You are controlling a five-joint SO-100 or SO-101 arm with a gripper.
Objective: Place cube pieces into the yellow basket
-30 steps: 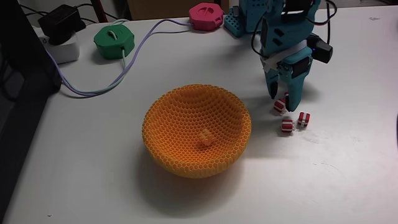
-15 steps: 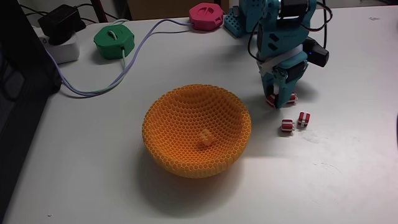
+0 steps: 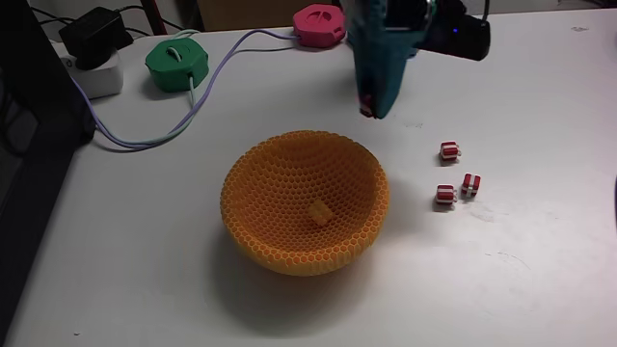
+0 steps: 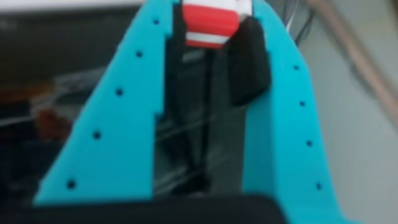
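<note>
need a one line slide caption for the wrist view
Teal gripper pinching a red-and-white striped cube piece between its fingertips, background blurred.

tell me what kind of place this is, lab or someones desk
Probably a hobbyist's desk or small workbench: a white table with a power adapter, cabled green and pink round devices, and a 3D-printed-looking yellow basket.

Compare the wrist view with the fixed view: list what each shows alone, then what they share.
Wrist alone: the striped cube seen close, clamped between the fingers. Fixed alone: the yellow basket with an orange cube inside, three striped cubes on the table, green device, pink device. Shared: the teal gripper carrying that cube.
</note>
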